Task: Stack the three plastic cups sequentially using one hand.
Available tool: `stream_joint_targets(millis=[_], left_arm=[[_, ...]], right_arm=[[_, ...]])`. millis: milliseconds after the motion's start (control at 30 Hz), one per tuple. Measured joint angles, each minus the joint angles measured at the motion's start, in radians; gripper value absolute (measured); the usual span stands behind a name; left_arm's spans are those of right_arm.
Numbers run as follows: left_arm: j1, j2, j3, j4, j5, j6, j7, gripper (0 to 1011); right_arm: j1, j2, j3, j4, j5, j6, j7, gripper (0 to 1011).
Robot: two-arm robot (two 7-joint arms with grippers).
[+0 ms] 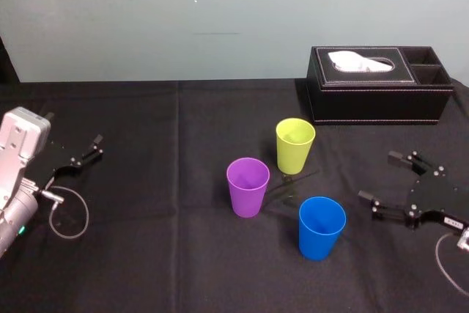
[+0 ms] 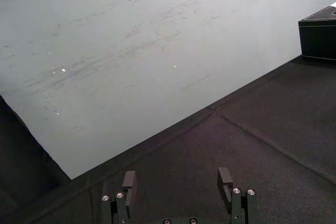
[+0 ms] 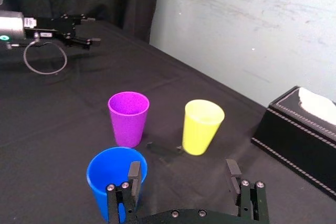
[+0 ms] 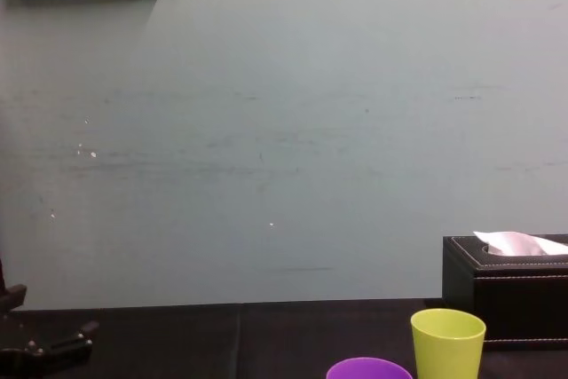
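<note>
Three upright plastic cups stand apart on the black cloth: purple (image 1: 248,187), yellow-green (image 1: 294,145) behind it to the right, and blue (image 1: 321,227) nearest me. My right gripper (image 1: 381,177) hovers to the right of the blue cup, open and empty. In the right wrist view its fingers (image 3: 135,174) spread wide, with the blue cup (image 3: 116,174) just beside one finger and the purple (image 3: 128,118) and yellow-green (image 3: 202,126) cups beyond. My left gripper (image 1: 91,148) rests far left, open (image 2: 177,182) and empty.
A black tissue box (image 1: 379,84) stands at the back right by the wall. The black cloth (image 1: 161,254) covers the whole table. A cable loop (image 1: 69,214) hangs beside the left arm. The chest view catches the yellow-green cup (image 4: 447,341) and the purple rim (image 4: 368,368).
</note>
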Motion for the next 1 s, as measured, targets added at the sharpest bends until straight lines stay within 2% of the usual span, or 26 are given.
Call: stream_joint_targets(millis=[433,733,1000], left_arm=[[0.0,0.0,0.0,0.0,0.0,0.0,0.0,1010],[0.0,0.0,0.0,0.0,0.0,0.0,0.0,1010],[0.0,0.0,0.0,0.0,0.0,0.0,0.0,1010]], right_arm=[[-0.025,-0.019,-0.011,0.01,-0.017,-0.001,0.039,1000],[-0.054,-0.008,-0.002,-0.005,0.001,-0.012,0.067,1000],[-0.075,0.0,-0.006,-0.012,-0.004,-0.017,0.072,1000]])
